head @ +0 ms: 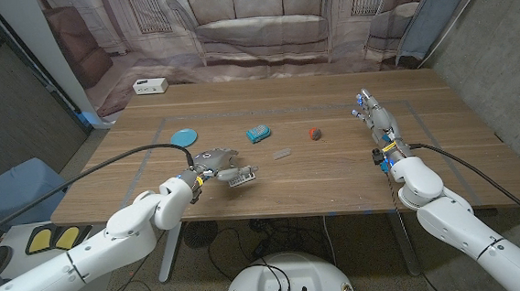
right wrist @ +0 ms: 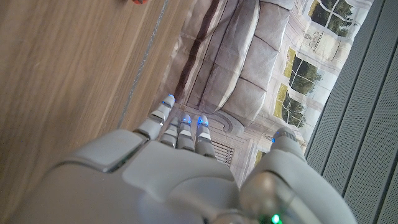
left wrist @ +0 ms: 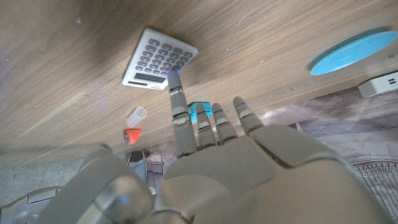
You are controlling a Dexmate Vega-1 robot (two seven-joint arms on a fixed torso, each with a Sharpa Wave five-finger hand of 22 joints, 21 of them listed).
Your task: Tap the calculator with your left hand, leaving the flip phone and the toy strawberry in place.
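The white calculator (head: 239, 175) (left wrist: 160, 59) lies near the table's front edge, left of centre. My left hand (head: 211, 161) (left wrist: 236, 162) hovers over its left side, fingers stretched out and holding nothing. In the left wrist view one fingertip (left wrist: 175, 76) touches the calculator's near edge. The red toy strawberry (head: 314, 133) (left wrist: 132, 135) sits mid-table, well beyond the hand. A small teal device (head: 259, 134) (left wrist: 200, 111), probably the flip phone, lies left of the strawberry. My right hand (head: 376, 119) (right wrist: 180, 168) hovers well above the table at the right, fingers straight and empty.
A small grey piece (head: 282, 153) (left wrist: 137, 116) lies between the calculator and the strawberry. A blue plate (head: 184, 136) (left wrist: 354, 53) sits behind my left hand. A white box (head: 149, 85) stands at the far left corner. Tape lines mark the table (head: 336, 181).
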